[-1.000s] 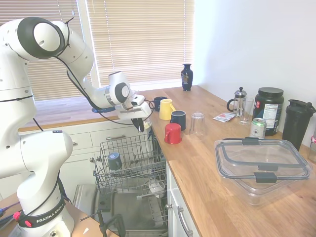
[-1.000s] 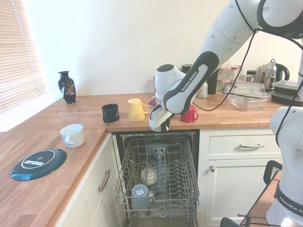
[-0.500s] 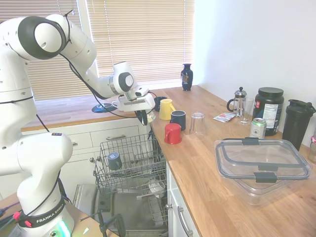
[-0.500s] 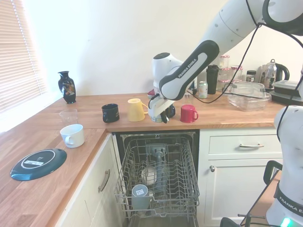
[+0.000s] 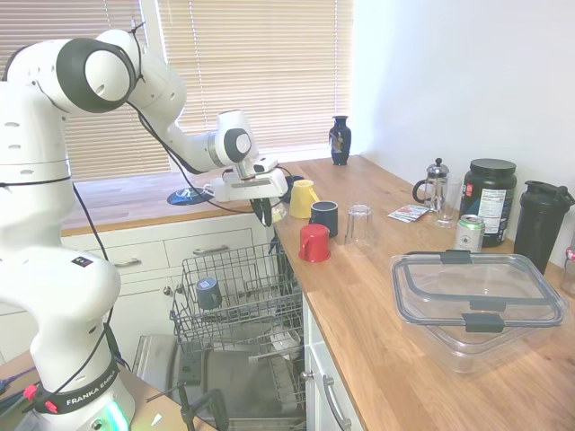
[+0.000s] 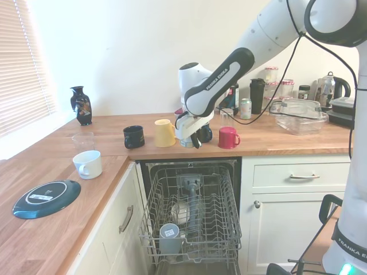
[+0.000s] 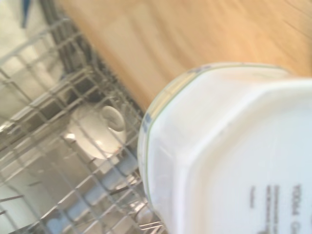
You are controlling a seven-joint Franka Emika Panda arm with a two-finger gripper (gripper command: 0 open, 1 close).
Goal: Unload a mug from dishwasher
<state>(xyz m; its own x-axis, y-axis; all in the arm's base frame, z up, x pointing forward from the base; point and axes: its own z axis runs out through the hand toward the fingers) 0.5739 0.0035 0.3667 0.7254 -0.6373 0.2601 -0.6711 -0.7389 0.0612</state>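
- The gripper [image 6: 191,139] hung over the front edge of the bench [image 6: 172,150], right where the wooden top ended above the open dishwasher [image 6: 192,215].
- The fingers were pinching the mug [image 6: 186,136]. It sat pressed between them, carried clear of the rack and lifted off the bench, not resting on anything.
- In the first exterior view the mug [image 5: 277,213] showed only as a pale patch under the wrist, mostly hidden by the hand, just beside the yellow mug [image 5: 303,198].
- The relation that counted: the mug hung between the fingers with bare wood just beneath and slightly beyond it, so the set-down looked to be a short carry inward and then down. The free patch lay between the yellow mug and the red mug [image 6: 228,137], with a dark blue mug [image 5: 324,217] close behind, so it was a tight gap.
- Which way the mug's long axis ran could not be told from the exterior views. The wrist view showed its flat end with small print facing the camera, so it seemed tipped or inverted rather than upright, though that was a judgement.
- In the wrist view the mug [image 7: 229,151] looked white and glossy, with faceted sides and a thin coloured line round one edge. No handle could be made out.
- Below it, another pale cup [image 7: 96,131] lay in the grey wire rack [image 7: 53,161].
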